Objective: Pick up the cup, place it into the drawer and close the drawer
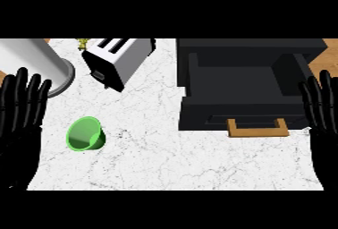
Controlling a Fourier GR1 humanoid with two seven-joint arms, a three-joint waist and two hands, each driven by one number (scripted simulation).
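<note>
Here, one translucent green plastic cup (pixel 85 133) stands upright on the white marble-patterned counter top (pixel 198 165), its open mouth facing up, and nothing shows inside it. It sits in the left part of the counter, near the left hand (pixel 23 105) but not touching it, and well apart from the drawer. One black box-shaped drawer (pixel 247 85) stands pulled open at the upper right; its interior is dark and no object shows in it. A single tan wooden U-shaped handle (pixel 258 128) projects from the drawer's front panel toward the viewer.

One silver two-slot toaster (pixel 117 58) stands at an angle near the counter's far edge, and one large pale grey cylinder (pixel 36 65) rises at the upper left, just beside the toaster. A small yellowish object (pixel 83 42) peeks out behind the toaster, too small to identify.

Both black hands are spread flat, fingers straight and pointing up, holding nothing: the left at the view's left edge, the right hand (pixel 321 105) at the right edge beside the drawer. Brown wood shows beyond the counter at the upper right corner.
</note>
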